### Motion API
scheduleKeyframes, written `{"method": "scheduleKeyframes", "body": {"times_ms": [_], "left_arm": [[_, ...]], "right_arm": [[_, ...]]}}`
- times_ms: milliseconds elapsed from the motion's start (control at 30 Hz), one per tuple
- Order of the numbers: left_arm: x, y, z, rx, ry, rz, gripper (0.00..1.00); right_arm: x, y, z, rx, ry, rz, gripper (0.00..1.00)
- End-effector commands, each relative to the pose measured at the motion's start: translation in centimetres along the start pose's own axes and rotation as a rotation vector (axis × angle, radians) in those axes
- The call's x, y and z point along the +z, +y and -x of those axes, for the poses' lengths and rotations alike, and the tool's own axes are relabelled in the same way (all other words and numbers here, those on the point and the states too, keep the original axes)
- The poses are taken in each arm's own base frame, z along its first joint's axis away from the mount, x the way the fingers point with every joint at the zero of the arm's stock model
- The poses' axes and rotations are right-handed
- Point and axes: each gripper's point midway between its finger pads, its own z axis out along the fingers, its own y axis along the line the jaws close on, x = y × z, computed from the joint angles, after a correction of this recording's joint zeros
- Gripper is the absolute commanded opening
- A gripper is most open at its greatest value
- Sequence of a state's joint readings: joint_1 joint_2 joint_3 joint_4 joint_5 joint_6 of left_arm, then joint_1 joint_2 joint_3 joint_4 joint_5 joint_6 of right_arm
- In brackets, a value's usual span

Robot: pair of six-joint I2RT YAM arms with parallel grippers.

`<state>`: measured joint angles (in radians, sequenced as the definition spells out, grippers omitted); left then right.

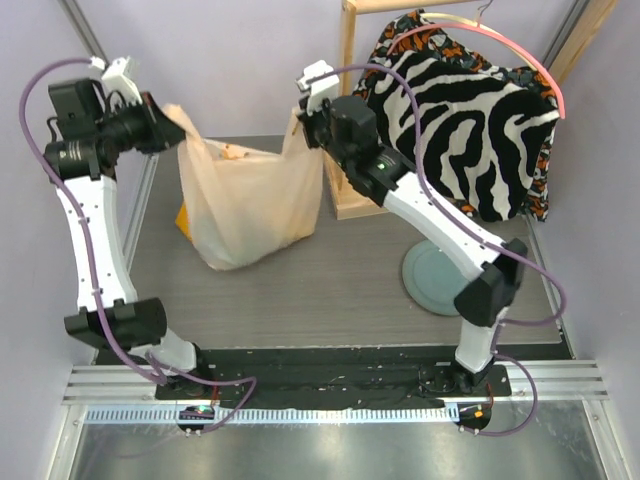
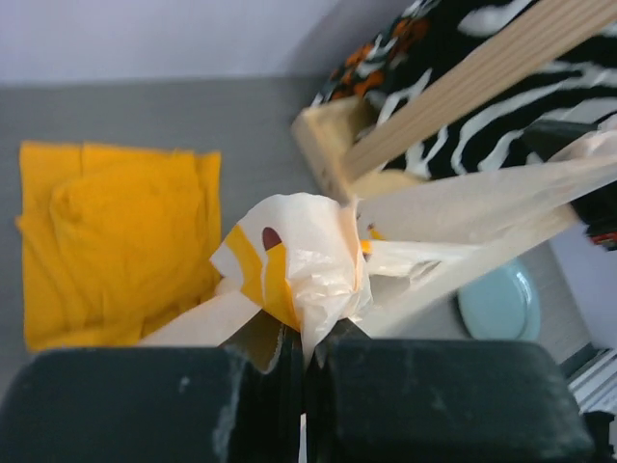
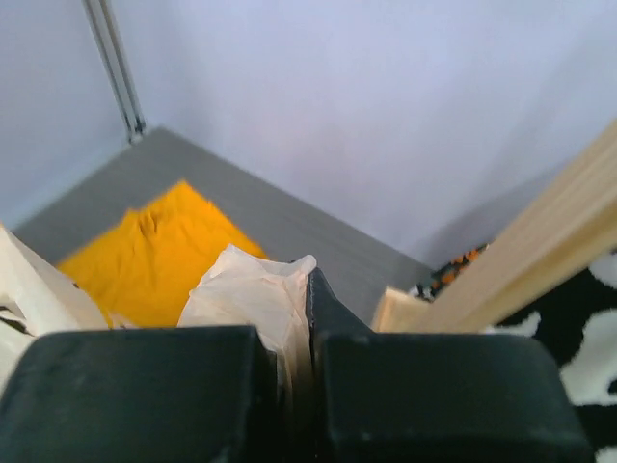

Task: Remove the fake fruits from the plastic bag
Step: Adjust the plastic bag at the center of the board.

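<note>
The plastic bag (image 1: 250, 205), translucent beige-white, hangs stretched between my two grippers above the grey table. My left gripper (image 1: 172, 128) is shut on its left handle, which bunches up above the jaws in the left wrist view (image 2: 318, 260). My right gripper (image 1: 303, 125) is shut on the bag's right handle, seen crumpled between the jaws in the right wrist view (image 3: 253, 294). The bag's bottom hangs above the table. The fake fruits are hidden; none shows in any view.
A folded orange cloth (image 1: 184, 218) lies on the table behind the bag's left side, and shows in the left wrist view (image 2: 116, 241). A wooden rack (image 1: 348, 100) with a zebra-patterned garment (image 1: 470, 120) stands at the back right. A pale blue plate (image 1: 432, 278) lies at right.
</note>
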<state>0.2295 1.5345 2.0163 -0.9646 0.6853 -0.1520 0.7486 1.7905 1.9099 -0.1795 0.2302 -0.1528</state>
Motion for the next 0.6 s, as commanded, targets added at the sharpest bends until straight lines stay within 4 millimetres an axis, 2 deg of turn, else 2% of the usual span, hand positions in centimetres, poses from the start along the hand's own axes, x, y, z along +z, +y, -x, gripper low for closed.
{"method": "scheduleKeyframes", "body": {"times_ms": [0, 33, 100, 133, 167, 200, 233, 267, 300, 333, 367, 400, 433, 467, 500, 533, 567], "left_arm": [[-0.5, -5.9, 7.5, 0.012, -0.174, -0.237, 0.00], [-0.8, -6.8, 8.1, 0.018, -0.185, -0.264, 0.00], [-0.7, -8.0, 7.3, 0.021, -0.167, -0.297, 0.00], [-0.9, -8.2, 5.8, 0.010, -0.141, -0.297, 0.00], [-0.9, -8.1, 4.7, 0.001, -0.121, -0.297, 0.00], [0.1, -6.9, 1.8, -0.036, -0.049, -0.285, 0.00], [-1.2, -7.7, 0.5, -0.023, -0.042, -0.279, 0.00], [-1.3, -7.3, -1.2, -0.033, -0.009, -0.266, 0.00], [-0.9, -6.1, -5.3, -0.104, 0.100, -0.233, 0.00], [-1.2, -5.6, -7.3, -0.070, 0.142, -0.221, 0.00], [-2.0, -5.6, -9.3, -0.061, 0.179, -0.210, 0.00], [-2.5, -5.5, -13.7, -0.141, 0.319, -0.213, 0.00], [-3.1, -5.4, -15.9, -0.061, 0.378, -0.249, 0.00], [-3.5, -5.4, -17.8, -0.065, 0.448, -0.259, 0.00], [-4.3, -5.9, -20.8, -0.114, 0.569, -0.270, 0.00], [-4.7, -5.8, -22.0, -0.104, 0.613, -0.290, 0.00], [-5.1, -6.2, -22.9, -0.130, 0.649, -0.314, 0.00]], "right_arm": [[0.4, -2.9, 9.5, 0.168, -0.258, -0.135, 0.01], [0.4, -2.8, 9.7, 0.180, -0.265, -0.134, 0.01], [-0.4, -2.9, 9.8, 0.196, -0.268, -0.129, 0.01], [-1.5, -3.1, 10.5, 0.193, -0.278, -0.117, 0.01], [-1.4, -2.6, 8.3, 0.175, -0.229, -0.106, 0.01], [-1.9, -2.5, 7.5, 0.153, -0.211, -0.096, 0.01], [-2.8, -2.4, 5.5, 0.132, -0.166, -0.088, 0.01], [-3.3, -2.2, 4.1, 0.114, -0.135, -0.077, 0.01], [-3.7, -2.1, 2.5, 0.083, -0.100, -0.069, 0.01], [-4.5, -2.0, 1.0, 0.071, -0.063, -0.062, 0.01], [-5.7, -1.8, -2.6, 0.060, 0.009, -0.056, 0.01], [-6.6, -1.7, -4.5, 0.062, 0.053, -0.054, 0.01], [-7.5, -1.3, -7.3, 0.080, 0.124, -0.039, 0.01], [-9.3, -0.4, -11.0, 0.079, 0.201, 0.005, 0.01], [-10.4, 0.0, -13.4, 0.078, 0.266, 0.028, 0.01], [-11.6, 0.6, -17.0, 0.073, 0.346, 0.046, 0.01], [-12.4, 0.9, -18.0, 0.102, 0.376, 0.056, 0.01]]}}
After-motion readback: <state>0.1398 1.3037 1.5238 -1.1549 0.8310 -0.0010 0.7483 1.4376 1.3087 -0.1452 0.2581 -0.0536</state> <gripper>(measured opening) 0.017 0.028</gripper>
